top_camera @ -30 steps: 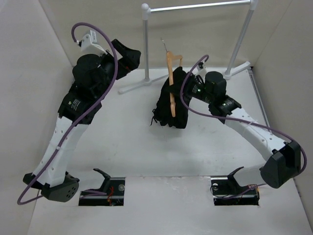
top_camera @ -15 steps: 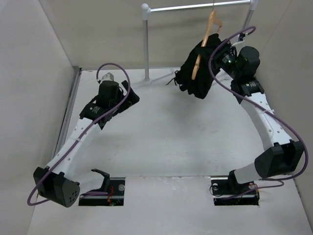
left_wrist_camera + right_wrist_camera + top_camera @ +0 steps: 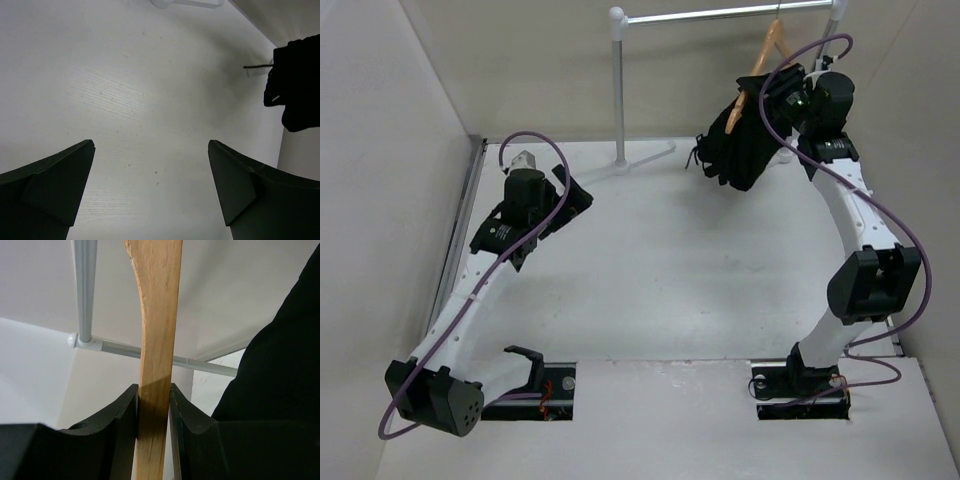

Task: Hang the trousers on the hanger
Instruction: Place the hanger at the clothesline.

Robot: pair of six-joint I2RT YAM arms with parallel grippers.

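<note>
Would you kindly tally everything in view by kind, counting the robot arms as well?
trousers: 1
hanger: 1
clothes rack: 1
robot arms: 2 (left arm, right arm)
total: 5

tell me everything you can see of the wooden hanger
The hanger is light tan wood with visible grain, and the part in view is a flat, gently curved arm. It is held off the table and tilted steeply, with its upper end up by the rack rail. Whether its hook is over the rail cannot be told. The right claw is clamped on the wood from both sides. The black trousers hang bunched from its lower part and hide much of it.
</note>
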